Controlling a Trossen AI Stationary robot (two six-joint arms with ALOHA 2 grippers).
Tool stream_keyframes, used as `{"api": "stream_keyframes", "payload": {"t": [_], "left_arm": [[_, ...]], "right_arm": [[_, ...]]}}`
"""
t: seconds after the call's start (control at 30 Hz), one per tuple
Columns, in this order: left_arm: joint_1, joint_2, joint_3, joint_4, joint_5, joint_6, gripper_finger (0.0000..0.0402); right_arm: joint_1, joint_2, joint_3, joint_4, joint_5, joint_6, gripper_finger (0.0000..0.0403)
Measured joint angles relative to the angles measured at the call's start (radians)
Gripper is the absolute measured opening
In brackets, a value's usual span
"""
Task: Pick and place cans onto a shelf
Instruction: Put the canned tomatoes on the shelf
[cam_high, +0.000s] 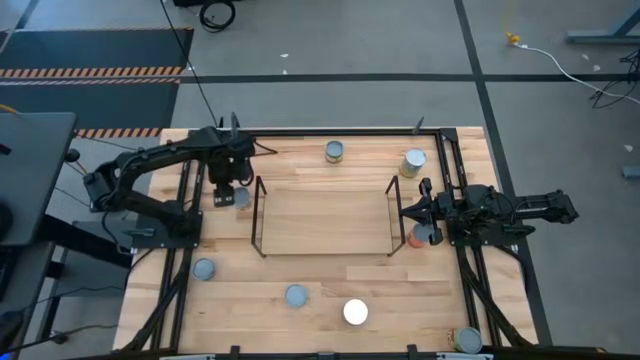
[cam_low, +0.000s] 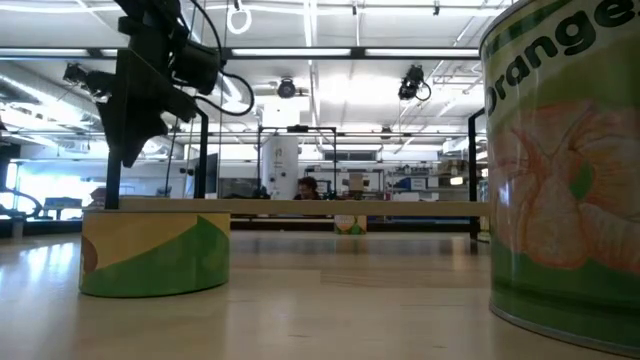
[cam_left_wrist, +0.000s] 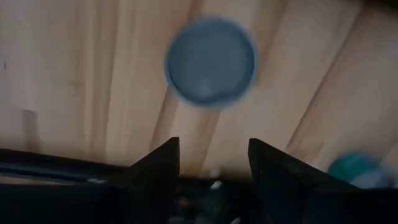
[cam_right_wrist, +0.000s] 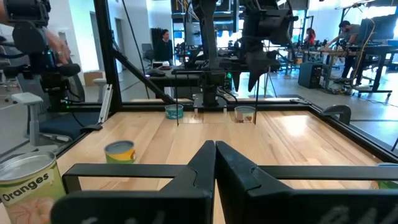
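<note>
the left gripper (cam_high: 224, 196) hangs above the table (cam_high: 320, 285) just outside the left end of the shelf (cam_high: 258, 216). its jaws stand apart with nothing between them and nothing touching them. in the left wrist view the two dark fingers (cam_left_wrist: 163, 163) frame an open gap, and a can (cam_left_wrist: 211, 62) with a round grey-blue top sits on the wood straight ahead of that gap, clear of both fingertips. from above, this can (cam_high: 241, 199) lies just beside the jaws, between them and the shelf's left end frame.

the right gripper (cam_high: 408, 212) is held well above the table at the right end of the shelf. its jaws are together: in the right wrist view the fingers (cam_right_wrist: 214, 163) meet in a point with no gap and nothing clamped. a red-sided can (cam_high: 421, 236) stands just beside and slightly behind these jaws.

the shelf is a low wooden board with black metal end frames in the middle of the table, with no cans on it. the other cans are scattered around it: two (cam_high: 334, 152) (cam_high: 414, 160) beyond the far side, three (cam_high: 204, 269) (cam_high: 295, 295) (cam_high: 355, 312) on the near side, the last with a bright white top, and one (cam_high: 467, 340) at the near right corner. ahead of the closed right jaws, the right wrist view shows a yellow-sided can (cam_right_wrist: 120, 151) and a large can labelled oranges (cam_right_wrist: 28, 185).
</note>
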Motion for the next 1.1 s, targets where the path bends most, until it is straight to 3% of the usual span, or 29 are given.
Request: {"api": "stream_keyframes", "payload": {"t": [0.27, 0.57, 0.83, 0.97, 1.1], "left_arm": [[0.05, 0.0, 0.0, 0.161, 0.002, 0.02, 0.0188], [0.179, 0.002, -0.076, 0.232, 0.054, 0.117, 0.0225], [0.136, 0.002, -0.141, 0.317, 0.108, 0.088, 0.0229], [0.13, 0.002, -0.186, 0.399, 0.101, -0.005, 0.0218], [0.131, 0.002, -0.208, 0.404, 0.09, 0.008, 0.0197]], "right_arm": [[0.0, 0.0, 0.0, 0.0, 0.0, 0.0, 0.0018], [0.0, 0.0, 0.0, 0.0, 0.0, 0.0, 0.0018], [0.0, 0.0, 0.0, 0.0, 0.0, 0.0, 0.0018], [0.0, 0.0, 0.0, 0.0, 0.0, 0.0, 0.0018], [0.0, 0.0, 0.0, 0.0, 0.001, 0.0, 0.0018]]}}
